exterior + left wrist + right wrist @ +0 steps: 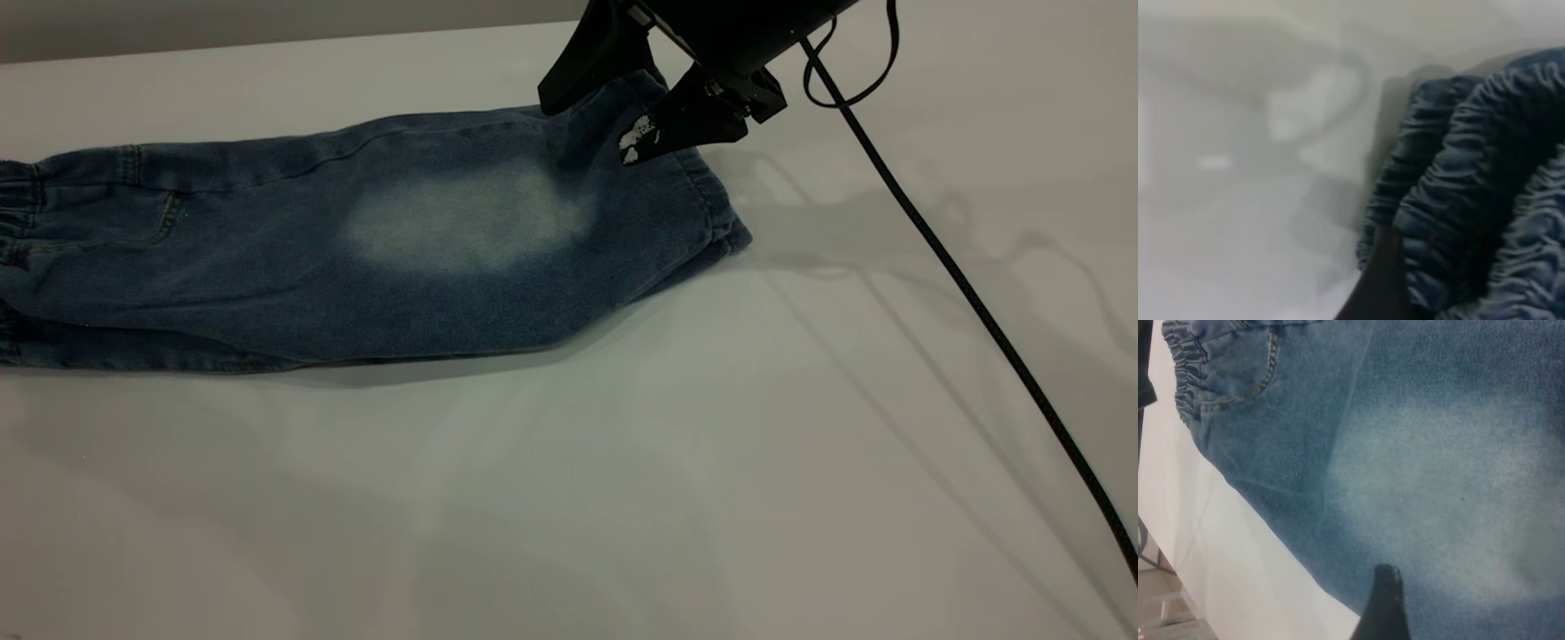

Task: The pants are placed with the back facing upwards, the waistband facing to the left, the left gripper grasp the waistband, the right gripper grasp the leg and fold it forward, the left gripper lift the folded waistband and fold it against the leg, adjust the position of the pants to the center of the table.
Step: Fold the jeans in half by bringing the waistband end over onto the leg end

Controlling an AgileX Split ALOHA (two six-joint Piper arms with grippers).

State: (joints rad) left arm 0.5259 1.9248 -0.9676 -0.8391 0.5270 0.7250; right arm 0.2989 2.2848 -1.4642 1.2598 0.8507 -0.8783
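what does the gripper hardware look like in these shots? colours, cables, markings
Right gripper: matte black, with two broad wedge-shaped fingers; one finger tip carries patchy white scuffing. A black cable loops off the wrist and trails across the white table. Of the left gripper, only a dark finger tip shows, in its wrist view.

Showing a matte black right gripper (pixel 597 120) with tapered fingers (pixel 653 138), one tip flecked white; trailing a black cable (pixel 978 307) behind.
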